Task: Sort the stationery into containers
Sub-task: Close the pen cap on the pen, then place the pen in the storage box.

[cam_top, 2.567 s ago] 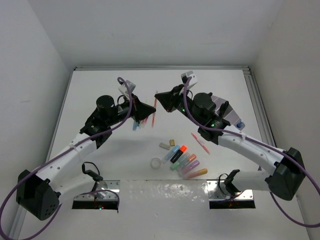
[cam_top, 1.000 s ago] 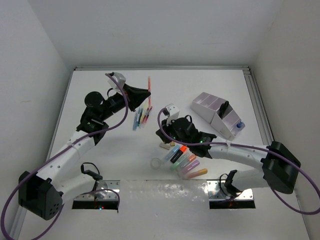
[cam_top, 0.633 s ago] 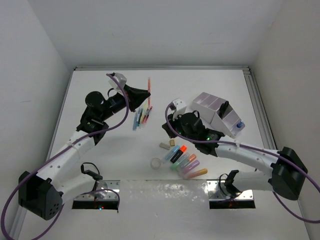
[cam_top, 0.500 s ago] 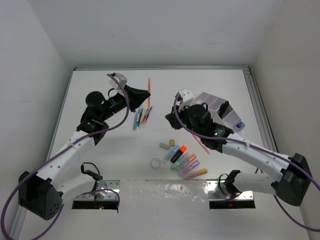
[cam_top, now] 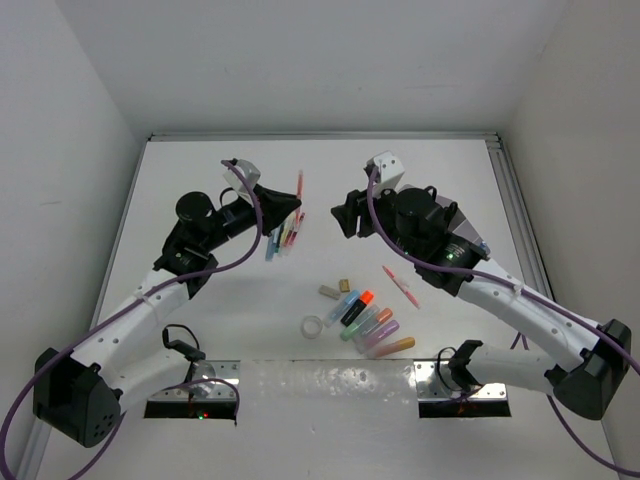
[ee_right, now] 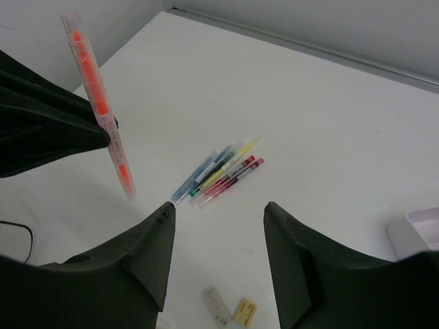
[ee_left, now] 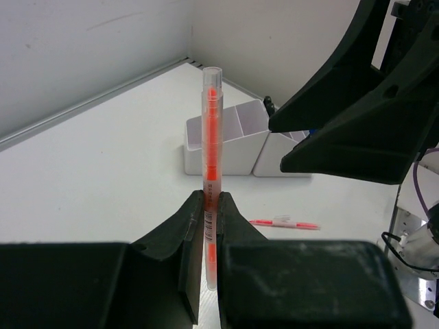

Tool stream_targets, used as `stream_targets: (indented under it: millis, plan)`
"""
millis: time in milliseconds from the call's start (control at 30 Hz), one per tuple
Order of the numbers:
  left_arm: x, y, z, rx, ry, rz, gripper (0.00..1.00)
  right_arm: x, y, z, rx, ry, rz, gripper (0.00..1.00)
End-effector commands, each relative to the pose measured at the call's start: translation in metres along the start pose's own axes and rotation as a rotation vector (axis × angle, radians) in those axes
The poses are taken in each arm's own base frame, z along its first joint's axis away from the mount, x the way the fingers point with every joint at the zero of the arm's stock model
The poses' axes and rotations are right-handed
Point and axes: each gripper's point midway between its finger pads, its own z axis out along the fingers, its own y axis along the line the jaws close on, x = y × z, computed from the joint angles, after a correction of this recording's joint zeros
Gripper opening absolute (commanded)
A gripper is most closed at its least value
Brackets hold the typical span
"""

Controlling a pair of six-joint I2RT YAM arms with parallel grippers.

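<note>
White walls box in a white table (cam_top: 200,170). Toward its right stands the pale organizer (ee_left: 226,140), largely hidden behind the right arm from above. Facing away from it, the right gripper (ee_right: 218,209) has its jaws spread wide and empty. The left gripper (ee_left: 211,205) is clamped near the lower end of an orange pen (ee_left: 212,130), held upright in the air. That pen looks light, stiff and smooth; its free upper barrel seems the best place to take it.
</note>
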Motion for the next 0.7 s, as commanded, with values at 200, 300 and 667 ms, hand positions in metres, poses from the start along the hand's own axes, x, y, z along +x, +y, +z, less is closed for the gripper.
stream_targets:
  millis: [200, 300, 667]
  plan:
    - [-0.0122, -0.0085, 0.0009, 0.025, -0.033, 0.043, 0.00, -0.0155, -0.0058, -0.0078, 0.028, -0.047, 0.008, 0.55]
    - [-0.0116, -0.0081, 0.0010, 0.020, -0.031, 0.037, 0.00, -0.0169, -0.0055, -0.0076, 0.027, -0.050, 0.009, 0.55]
    - [-0.0125, -0.0096, 0.0014, 0.019, -0.026, 0.041, 0.00, -0.0207, -0.0086, -0.0087, 0.046, -0.059, 0.009, 0.55]
